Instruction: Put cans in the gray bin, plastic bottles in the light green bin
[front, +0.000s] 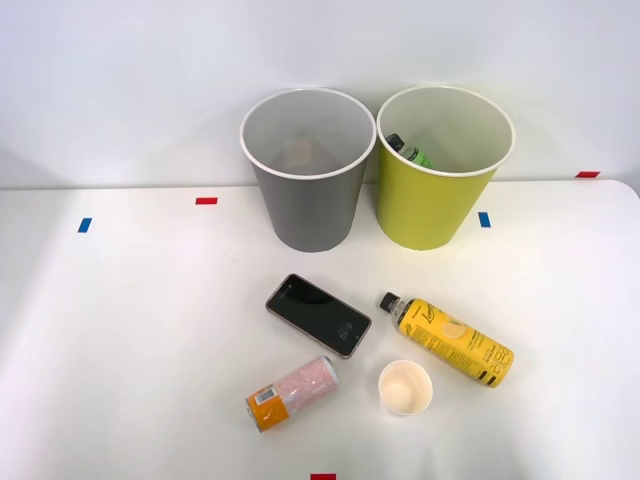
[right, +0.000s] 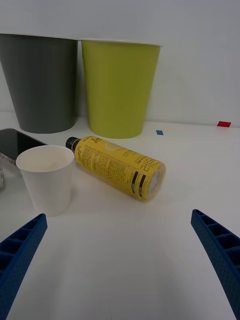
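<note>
The pink speckled can (front: 292, 393) with an orange end lies on its side near the table's front. A yellow bottle (front: 447, 340) (right: 117, 166) with a black cap lies on the table to its right. Inside the light green bin (front: 440, 190) (right: 119, 87) rests a green bottle (front: 410, 152), leaning on the wall. The gray bin (front: 306, 195) (right: 42, 82) stands just left of it. My right gripper (right: 120, 260) is open, low over the table, with the yellow bottle lying a short way ahead of its blue fingers (right: 20, 250) and nothing between them.
A white paper cup (front: 405, 387) (right: 47, 177) stands upright between the can and the yellow bottle. A black phone (front: 318, 314) (right: 15, 142) lies flat in front of the gray bin. Small red and blue tape marks dot the white table (front: 120, 330).
</note>
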